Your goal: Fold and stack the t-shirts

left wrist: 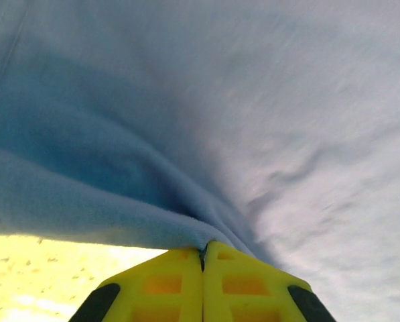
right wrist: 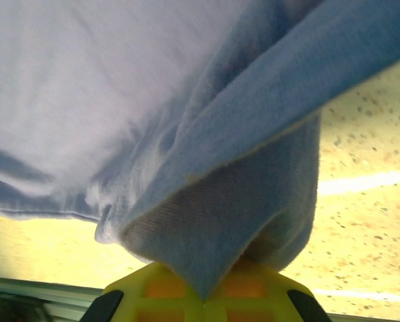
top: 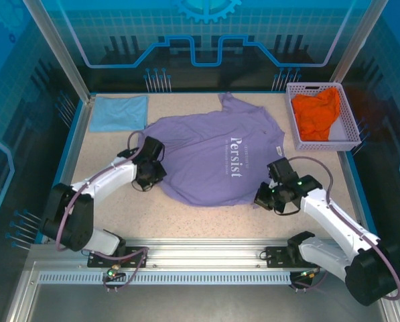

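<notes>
Lavender t-shirt [top: 213,157] lies spread mid-bench [top: 206,225], lettering up. The left jaws are closed on its left edge, and the right jaws are pinched tight on its near-right hem. A light blue t-shirt [top: 119,113] lies far left. An orange t-shirt [top: 317,114] fills the basket [top: 327,145] far right.

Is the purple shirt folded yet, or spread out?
Spread out, not folded. The purple shirt lies open on the table, lettering up; the left gripper and right gripper are shut on its edges.
</notes>
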